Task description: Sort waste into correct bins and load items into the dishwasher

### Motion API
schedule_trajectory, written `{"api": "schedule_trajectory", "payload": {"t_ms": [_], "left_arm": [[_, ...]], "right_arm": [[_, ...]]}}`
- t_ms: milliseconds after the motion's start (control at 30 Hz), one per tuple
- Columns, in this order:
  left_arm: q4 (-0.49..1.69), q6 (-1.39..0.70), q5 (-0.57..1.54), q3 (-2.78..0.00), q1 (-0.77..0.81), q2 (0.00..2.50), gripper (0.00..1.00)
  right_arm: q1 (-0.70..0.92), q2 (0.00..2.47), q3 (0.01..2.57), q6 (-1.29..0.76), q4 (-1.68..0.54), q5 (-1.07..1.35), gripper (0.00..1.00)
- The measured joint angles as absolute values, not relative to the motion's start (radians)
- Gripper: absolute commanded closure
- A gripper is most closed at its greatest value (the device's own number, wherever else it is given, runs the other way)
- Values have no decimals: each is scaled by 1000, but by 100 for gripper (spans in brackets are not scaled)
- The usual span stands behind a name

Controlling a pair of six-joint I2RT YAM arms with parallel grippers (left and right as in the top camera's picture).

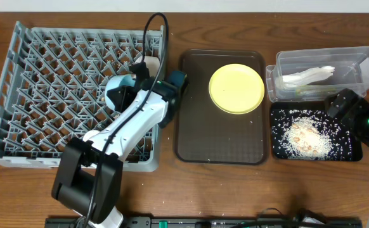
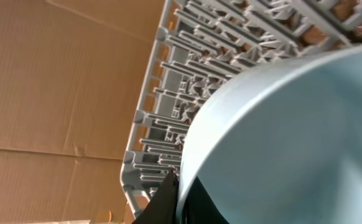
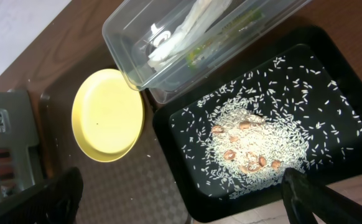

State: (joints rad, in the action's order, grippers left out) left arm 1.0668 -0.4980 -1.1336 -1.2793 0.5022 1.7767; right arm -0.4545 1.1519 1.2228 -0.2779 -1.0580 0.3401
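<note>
My left gripper [image 1: 126, 90] is shut on the rim of the light blue bowl [image 1: 116, 90], holding it over the right part of the grey dish rack [image 1: 45, 82]. In the left wrist view the bowl [image 2: 293, 137] fills the lower right of the frame, its rim pinched between my dark fingers [image 2: 165, 202], with rack pegs [image 2: 187, 93] behind. A white bowl [image 1: 149, 62] stands in the rack close by. The yellow plate [image 1: 236, 88] lies on the brown tray [image 1: 222, 142]. My right gripper [image 1: 346, 111] hangs open over the black tray [image 1: 279, 149] of rice crumbs [image 1: 305, 134]. The clear tub [image 1: 356, 63] holds the white napkin [image 1: 308, 77].
In the right wrist view the open gripper [image 3: 181, 205] spans the black tray's near corner [image 3: 175, 143]. Rice [image 3: 249, 146] lies in a heap, and the plate [image 3: 106, 115] sits to the left. The tub [image 3: 131, 43] holds the napkin [image 3: 181, 34] and a green wrapper [image 3: 196, 56].
</note>
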Motion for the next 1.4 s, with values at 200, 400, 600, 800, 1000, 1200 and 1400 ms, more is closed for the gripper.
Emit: {"api": "schedule_trajectory", "payload": {"t_ms": [200, 400, 600, 800, 1000, 1200, 1400], "left_arm": [[1076, -498, -1109, -1279, 561, 1777, 88], [1103, -498, -1106, -1279, 624, 1777, 86], [1137, -505, -1042, -1279, 694, 1778, 69], [1158, -529, -887, -1279, 727, 1779, 69], [1171, -546, -786, -1279, 730, 1779, 69], [1193, -558, -753, -1279, 730, 1779, 69], [1236, -575, -770, -1279, 726, 1779, 69]], "right_arm": [[-455, 1152, 1223, -278, -1058, 340, 1], [-455, 1152, 1223, -278, -1058, 340, 1], [-455, 1152, 1223, -278, -1058, 340, 1], [-455, 1152, 1223, -278, -1058, 340, 1], [-455, 1152, 1223, -278, -1058, 340, 1], [-455, 1152, 1223, -278, -1058, 340, 1], [-455, 1152, 1223, -278, -1058, 340, 1]]}}
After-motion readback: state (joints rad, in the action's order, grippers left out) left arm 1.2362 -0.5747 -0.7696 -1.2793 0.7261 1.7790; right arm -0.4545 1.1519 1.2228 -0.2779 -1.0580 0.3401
